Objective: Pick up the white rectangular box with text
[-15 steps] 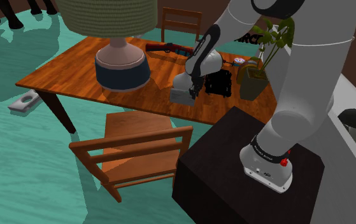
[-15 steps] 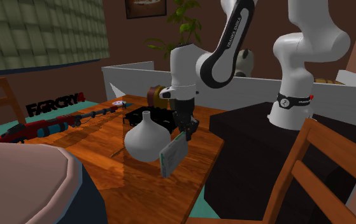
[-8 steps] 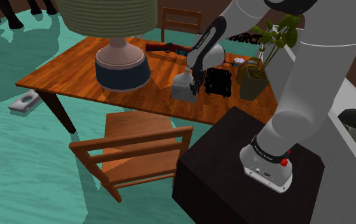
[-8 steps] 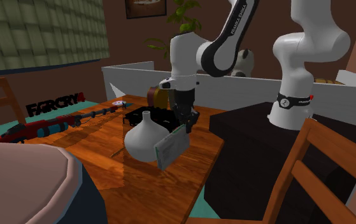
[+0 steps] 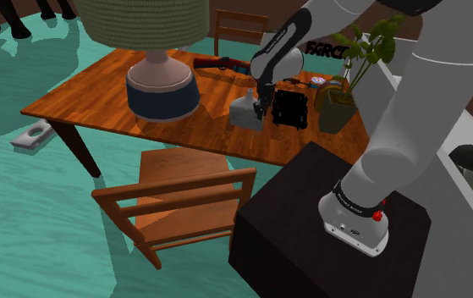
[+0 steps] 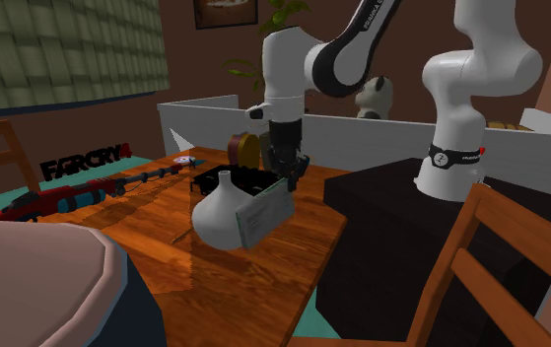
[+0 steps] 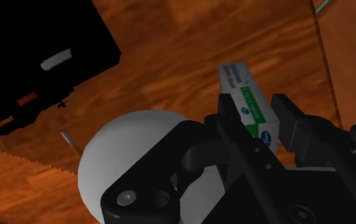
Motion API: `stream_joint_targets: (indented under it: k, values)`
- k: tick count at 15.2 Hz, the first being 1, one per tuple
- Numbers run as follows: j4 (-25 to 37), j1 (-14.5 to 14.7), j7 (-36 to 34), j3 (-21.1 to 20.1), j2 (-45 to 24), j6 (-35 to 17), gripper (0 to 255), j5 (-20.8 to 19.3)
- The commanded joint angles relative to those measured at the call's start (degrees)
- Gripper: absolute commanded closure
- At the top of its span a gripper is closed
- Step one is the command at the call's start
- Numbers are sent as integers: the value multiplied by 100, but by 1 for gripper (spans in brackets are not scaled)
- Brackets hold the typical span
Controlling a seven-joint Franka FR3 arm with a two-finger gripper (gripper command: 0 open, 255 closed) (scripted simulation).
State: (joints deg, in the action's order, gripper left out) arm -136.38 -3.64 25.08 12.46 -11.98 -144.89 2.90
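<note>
Clamping the box between both fingers, my claw holds it by one end. It hangs tilted over the desk, just beside the round white vase. From the wrist the box is white with a green band and blue marks; the print on it is too small to read.

In the second exterior view the box slants down from the claw, in front of the vase. I cannot tell whether its lower corner is clear of the desk.

That view also shows a sign at its left, reading "FARCRY" in black with a red "4". A long toy gun lies near it.

The shoulder view shows only "FARCR" of the sign, beside a plant. It also takes in a lamp at the desk's left end. A black rack sits just right of the claw.
</note>
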Motion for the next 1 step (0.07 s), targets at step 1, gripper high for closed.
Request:
stream_joint_targets:
  k: [1]
  values:
    - [-9, 5, -12, 7, 47, 35, 255, -18]
